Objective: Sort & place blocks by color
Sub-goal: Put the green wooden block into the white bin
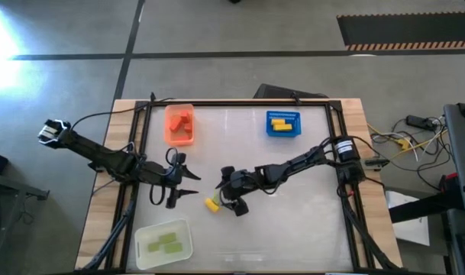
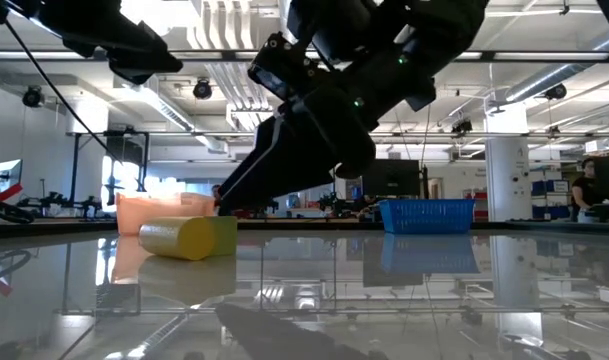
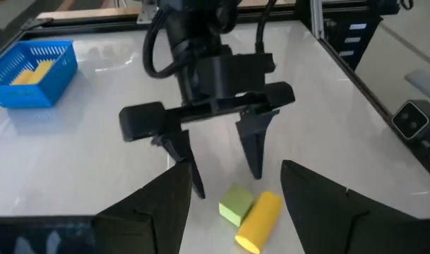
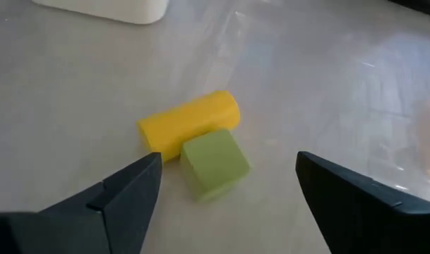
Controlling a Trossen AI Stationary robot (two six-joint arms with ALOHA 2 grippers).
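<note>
A yellow cylinder block (image 4: 188, 123) lies on its side on the table, and a light green cube (image 4: 215, 164) rests against it. My right gripper (image 1: 223, 197) is open and slants down just short of the pair, one finger on each side of the cube, touching neither. My left gripper (image 1: 195, 186) is open and stays a little to the left, facing the same blocks (image 3: 248, 212). Red blocks lie in the orange tray (image 1: 180, 124), yellow ones in the blue tray (image 1: 283, 124), and green ones in the white tray (image 1: 163, 244).
The orange tray and the blue tray stand near the table's far edge. The white tray sits at the near left corner. A dark frame (image 1: 339, 137) runs along the table's sides. Bare tabletop spreads between the trays and to the right of the arms.
</note>
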